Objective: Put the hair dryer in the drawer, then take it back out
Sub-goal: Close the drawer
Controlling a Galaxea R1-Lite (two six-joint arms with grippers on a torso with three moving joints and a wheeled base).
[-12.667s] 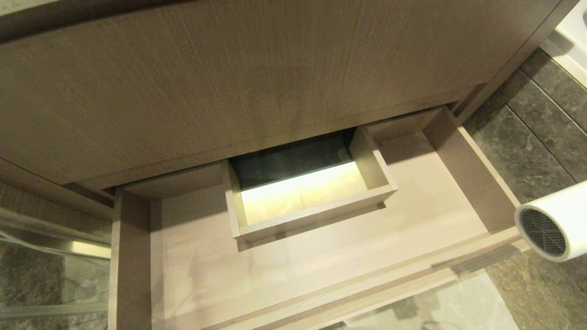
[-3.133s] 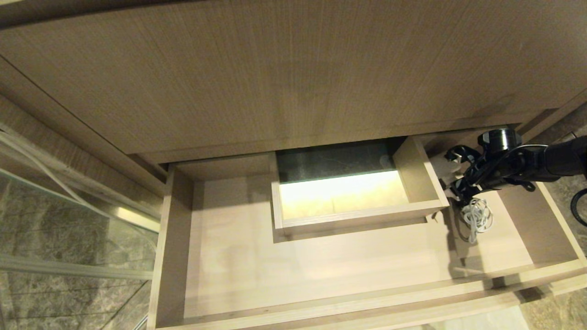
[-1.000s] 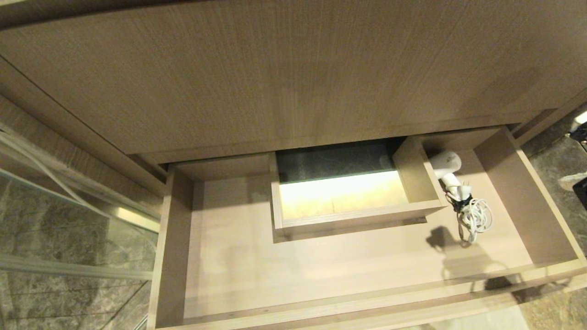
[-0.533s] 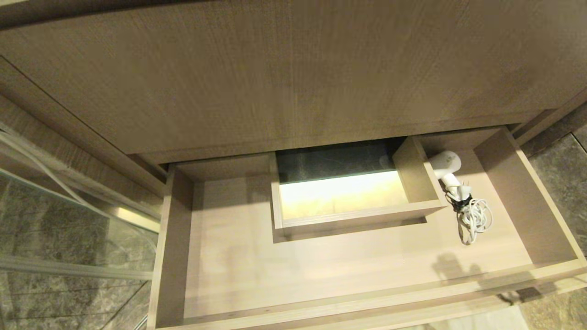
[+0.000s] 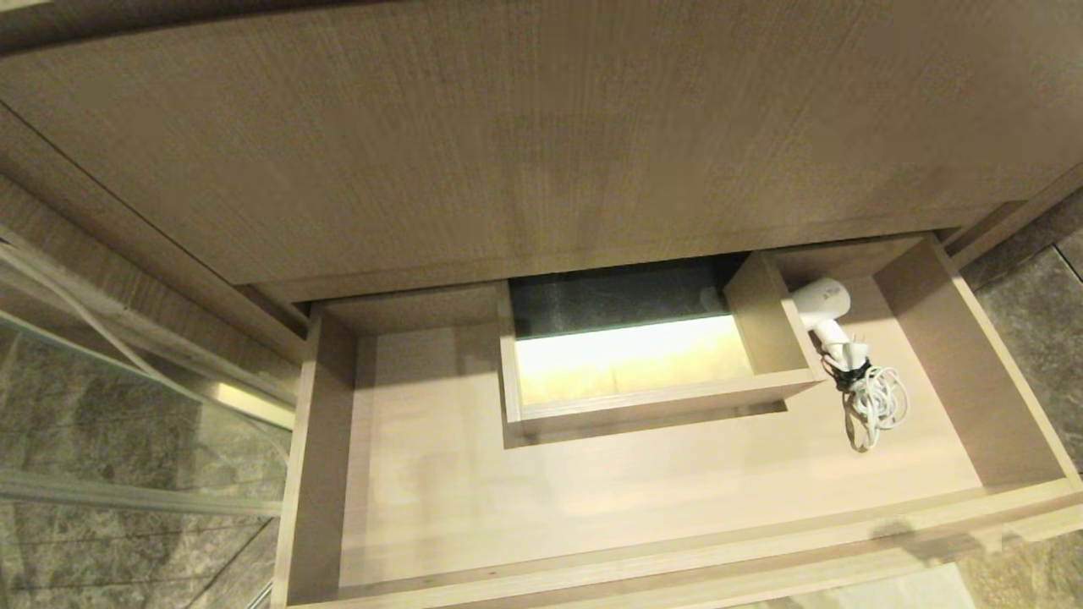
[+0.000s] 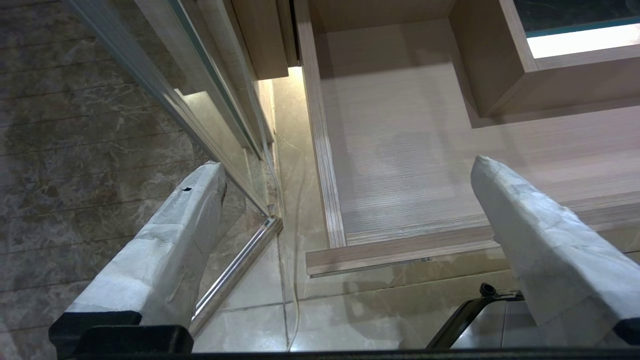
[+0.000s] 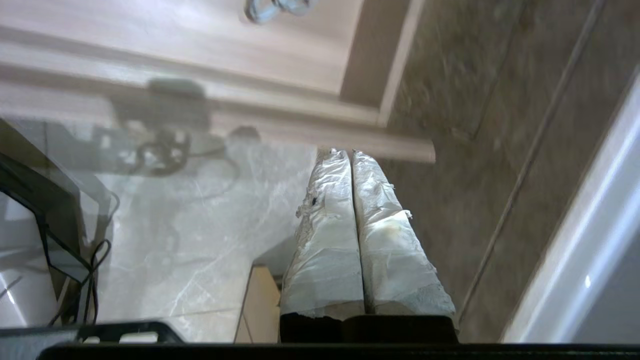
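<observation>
Open wood-grain drawer (image 5: 592, 499), hair dryer (image 5: 825, 309) inside, grey stone floor (image 5: 1028, 326)

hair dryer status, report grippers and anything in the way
Left gripper open, right gripper shut, empty, outside the drawer. Hair dryer lies inside beside the boxed cutout. Nothing blocking it.
</observation>
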